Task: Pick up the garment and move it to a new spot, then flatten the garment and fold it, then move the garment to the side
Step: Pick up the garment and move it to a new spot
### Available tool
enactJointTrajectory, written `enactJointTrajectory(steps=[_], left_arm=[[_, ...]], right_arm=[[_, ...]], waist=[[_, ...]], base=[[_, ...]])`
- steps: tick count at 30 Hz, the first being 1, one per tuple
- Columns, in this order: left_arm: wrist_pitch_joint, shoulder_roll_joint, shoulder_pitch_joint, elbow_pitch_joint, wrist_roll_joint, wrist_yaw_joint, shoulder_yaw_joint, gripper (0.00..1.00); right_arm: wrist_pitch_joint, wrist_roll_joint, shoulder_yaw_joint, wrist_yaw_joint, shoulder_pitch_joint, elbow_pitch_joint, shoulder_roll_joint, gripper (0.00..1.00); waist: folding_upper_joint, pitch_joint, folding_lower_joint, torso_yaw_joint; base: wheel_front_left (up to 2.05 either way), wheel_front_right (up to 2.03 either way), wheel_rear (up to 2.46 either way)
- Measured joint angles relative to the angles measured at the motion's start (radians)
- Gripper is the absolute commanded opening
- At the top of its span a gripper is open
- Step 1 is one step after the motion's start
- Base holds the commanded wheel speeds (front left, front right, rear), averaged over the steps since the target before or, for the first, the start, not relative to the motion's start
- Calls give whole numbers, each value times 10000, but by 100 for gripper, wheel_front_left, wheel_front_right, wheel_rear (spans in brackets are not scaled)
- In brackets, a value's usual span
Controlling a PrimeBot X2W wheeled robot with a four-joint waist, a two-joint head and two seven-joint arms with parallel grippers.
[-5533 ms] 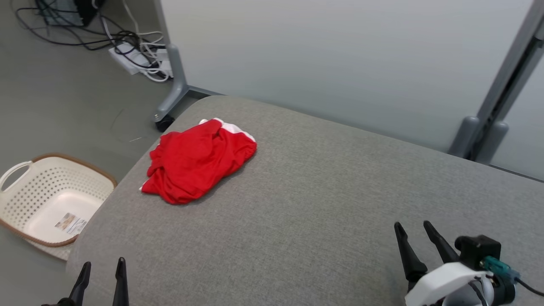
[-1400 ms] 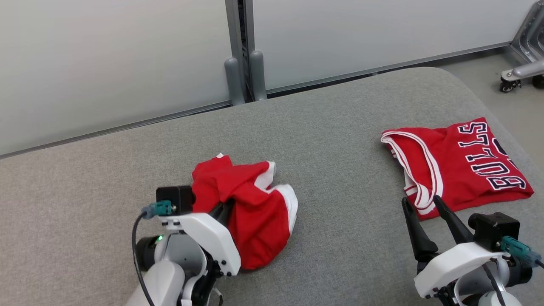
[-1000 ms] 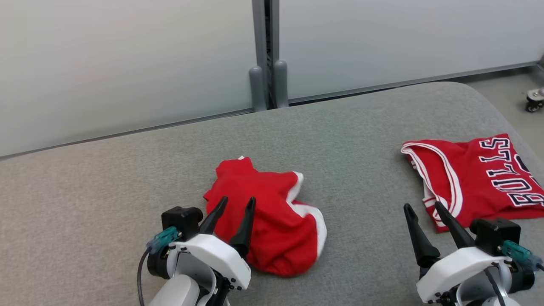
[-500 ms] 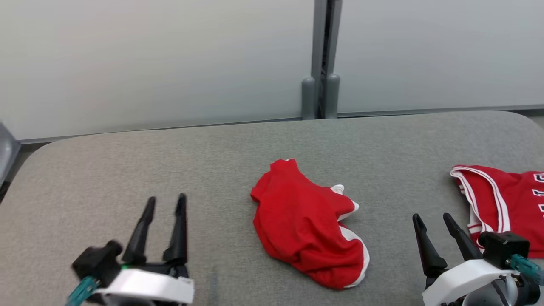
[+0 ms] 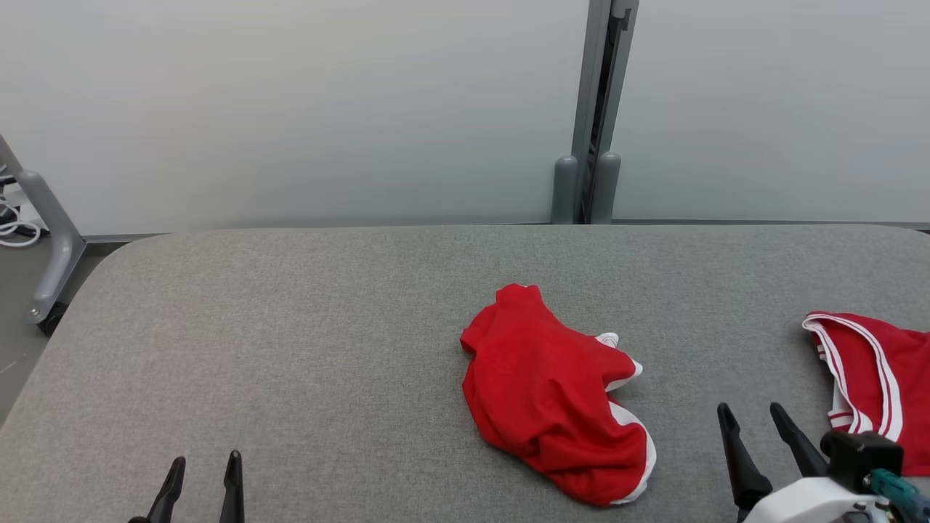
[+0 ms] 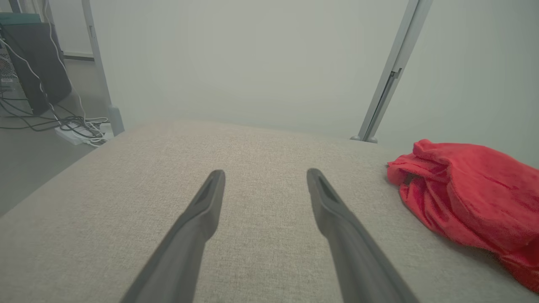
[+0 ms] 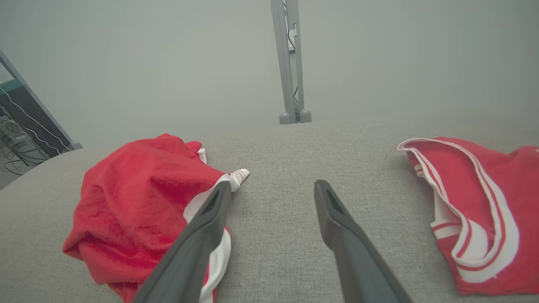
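Both claws gaped wide, holding nothing: our left gripper (image 5: pixel 206 457) and right gripper (image 5: pixel 748 408) hung by the grey fabric surface's (image 5: pixel 290 327) near edge. The crumpled red white-trimmed garment (image 5: pixel 545 392) lay mid-surface, bare fabric leftward.

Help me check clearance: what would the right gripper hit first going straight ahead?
Probably bare cushion: the right gripper points into the gap between the garment and the jersey. Its height above the cushion is unclear.

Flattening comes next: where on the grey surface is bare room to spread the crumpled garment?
Widest bare patch: grey surface left of the crumpled garment, out to its left edge, beyond the left end effector. A narrower strip separates garment from striped jersey, ahead of the right end effector; that side is crowded.
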Motion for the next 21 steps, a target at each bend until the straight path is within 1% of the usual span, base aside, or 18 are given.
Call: enactJointTrajectory(steps=[5, 13, 21], left_arm=[[73, 119, 137, 247, 73, 25, -2, 100], [161, 278, 141, 199, -13, -12, -29, 100], [163, 219, 141, 182, -48, 31, -113, 100]], right_arm=[[81, -144, -165, 0, 226, 163, -4, 100], [244, -232, -230, 0, 291, 184, -4, 100], [244, -153, -136, 0, 236, 188, -2, 100]], waist=[[0, 0, 0, 6], [0, 180, 0, -155], [0, 271, 0, -320]], base=[[0, 0, 0], [0, 0, 0], [0, 0, 0]])
